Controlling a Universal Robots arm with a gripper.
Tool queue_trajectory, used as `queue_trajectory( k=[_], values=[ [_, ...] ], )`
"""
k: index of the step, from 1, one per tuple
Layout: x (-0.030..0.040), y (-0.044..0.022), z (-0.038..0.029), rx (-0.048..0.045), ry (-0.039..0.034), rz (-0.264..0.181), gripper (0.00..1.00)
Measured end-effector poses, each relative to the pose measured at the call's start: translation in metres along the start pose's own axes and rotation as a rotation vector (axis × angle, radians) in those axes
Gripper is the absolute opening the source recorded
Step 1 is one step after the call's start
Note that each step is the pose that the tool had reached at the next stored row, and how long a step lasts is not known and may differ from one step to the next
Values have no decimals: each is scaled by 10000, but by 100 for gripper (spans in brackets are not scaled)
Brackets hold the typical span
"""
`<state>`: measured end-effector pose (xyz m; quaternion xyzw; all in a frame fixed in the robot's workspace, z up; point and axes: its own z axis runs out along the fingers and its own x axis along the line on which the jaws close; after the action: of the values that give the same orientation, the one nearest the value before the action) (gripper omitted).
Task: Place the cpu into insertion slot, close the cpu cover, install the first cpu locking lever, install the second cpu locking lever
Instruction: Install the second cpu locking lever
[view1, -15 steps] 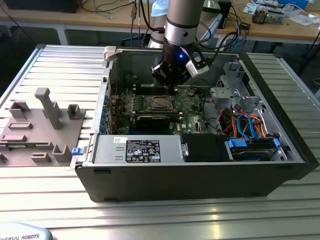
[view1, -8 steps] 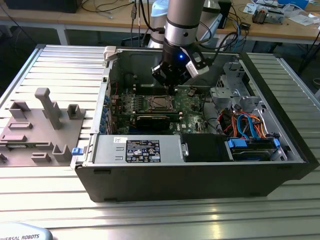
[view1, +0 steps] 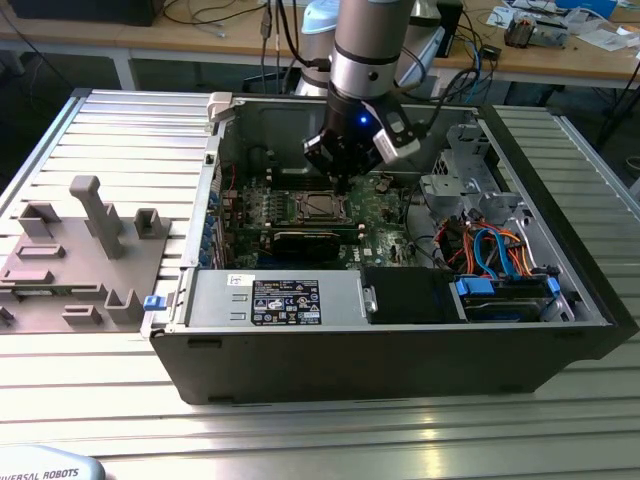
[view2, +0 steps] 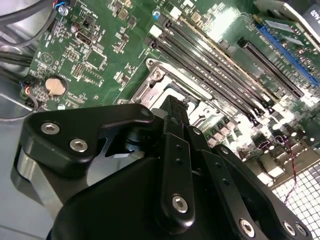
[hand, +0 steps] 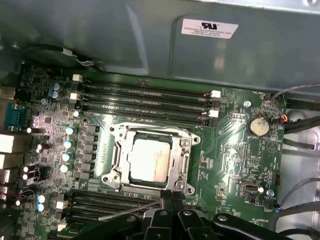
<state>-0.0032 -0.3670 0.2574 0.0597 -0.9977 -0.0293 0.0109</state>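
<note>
Frame centre, first wrist view: cpu seated in insertion slot, cpu cover down around it. Just below, at bottom centre: gripper, 2 fingertips pressed together, pinching nothing, nearly touching the socket's edge.

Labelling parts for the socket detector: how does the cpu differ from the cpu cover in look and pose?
The cpu is a solid, plain silvery-grey square; the cpu cover is an open silvery frame with a square window.
The cpu sits inside the insertion slot, its top face showing; the cpu cover lies flat around it, along the socket edges.
The cpu is smaller than the cpu cover.
Both are metallic, square and level with the green motherboard.
</note>
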Motion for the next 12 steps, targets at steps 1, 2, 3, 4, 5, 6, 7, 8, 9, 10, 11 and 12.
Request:
queue_trajectory(
  k=[1, 2, 3, 4, 5, 6, 7, 8, 9, 10, 11, 12],
  values=[
    [3, -16, 0, -169, -21, -4, 11],
    [6, -33, -1, -350, -42, -9, 11],
    [9, -47, -2, -502, -60, -13, 11],
    [14, -71, -2, -722, -87, -18, 11],
    [19, -88, -3, -848, -101, -22, 11],
    [25, -104, -3, -956, -115, -24, 11],
    [32, -120, -3, -1047, -125, -27, 11],
    [40, -137, -4, -1137, -136, -30, 11],
    [57, -168, -4, -1253, -150, -32, 11],
    [70, -187, -3, -1288, -154, -31, 11],
    [82, -203, -1, -1307, -157, -33, 11],
    [97, -220, -1, -1316, -158, -33, 11]
  ],
)
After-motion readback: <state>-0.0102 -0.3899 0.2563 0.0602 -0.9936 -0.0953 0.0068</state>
